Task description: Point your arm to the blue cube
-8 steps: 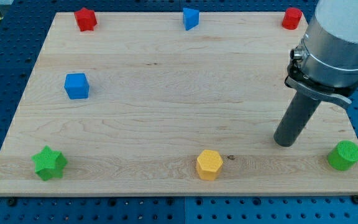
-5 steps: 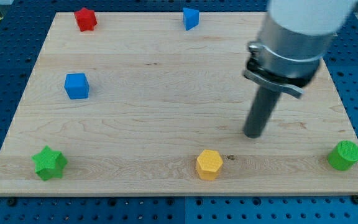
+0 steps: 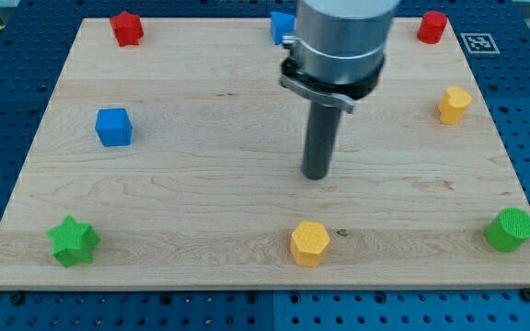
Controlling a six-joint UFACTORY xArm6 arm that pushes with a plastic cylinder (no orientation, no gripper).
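8 blocks (my tip mid-board, touching none).

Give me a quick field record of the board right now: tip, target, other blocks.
tip: my tip near board centre, touching no block
target: blue cube, far toward the view's left of the tip, slightly higher
top edge: red star, blue block partly hidden by the arm, red block
right side: yellow block, green cylinder
bottom edge: green star, yellow hexagon
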